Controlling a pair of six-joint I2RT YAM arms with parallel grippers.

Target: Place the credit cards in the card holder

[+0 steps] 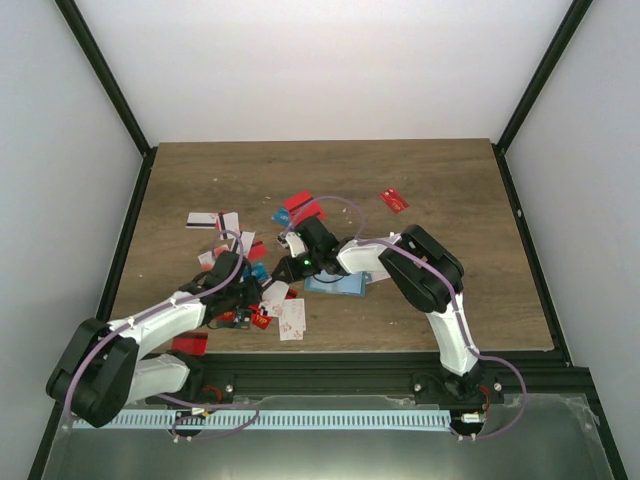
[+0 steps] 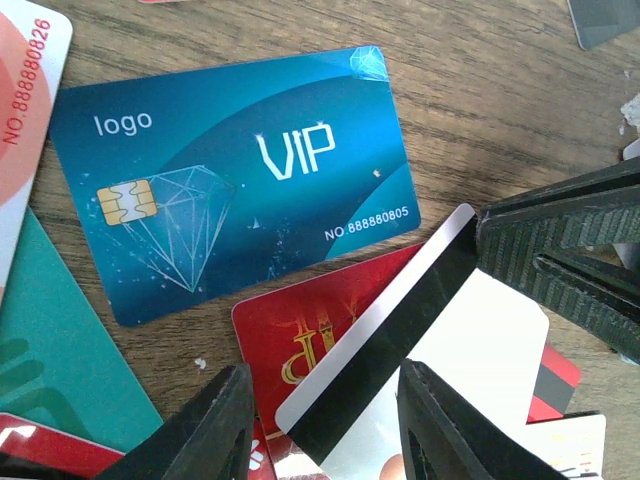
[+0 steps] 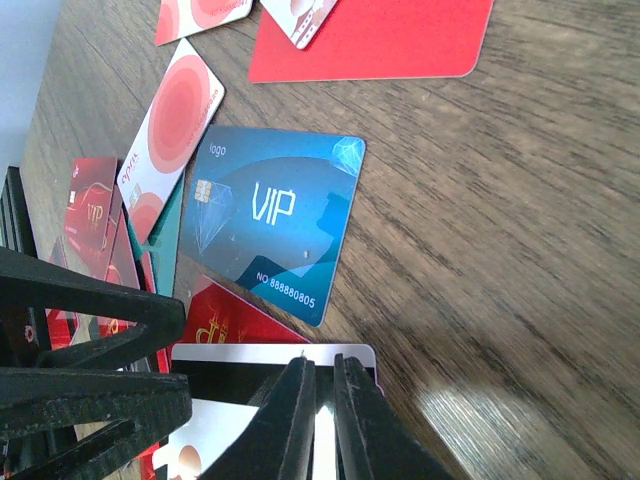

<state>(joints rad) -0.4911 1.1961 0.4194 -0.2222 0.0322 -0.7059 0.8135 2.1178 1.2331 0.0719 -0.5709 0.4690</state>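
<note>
**Both grippers meet at one black-striped card, holder lying to their right**

Farthest left on the wooden table [image 1: 450,180], a black-striped white card [image 1: 201,220] lies flat near a few more pale cards. A red card [image 1: 190,343] sits beside the left arm's forearm.

The left gripper [image 2: 320,420] hangs low over the central clutter of credit cards [image 1: 272,300]. Its fingers [image 2: 222,430] are about half spread, and a white card with a black stripe [image 2: 400,340] passes slantwise between them. I cannot tell whether they actually clamp it. Under that card lies a red VIP card [image 2: 290,340], and beyond it a blue VIP card [image 2: 235,180] flat on the wood, face up.

The right gripper [image 3: 322,395] reaches in from the opposite side. Its fingers [image 3: 285,420] are drawn nearly together, with only a thin slit between them, and the tips rest on the same striped card's far end.

Just right of the two grippers, the card holder [image 1: 335,285] lies on the table, light blue, partly under the right arm. Near the table's middle there are red and blue cards [image 1: 298,207]. Well apart to the right lies a lone red card [image 1: 394,200].
</note>
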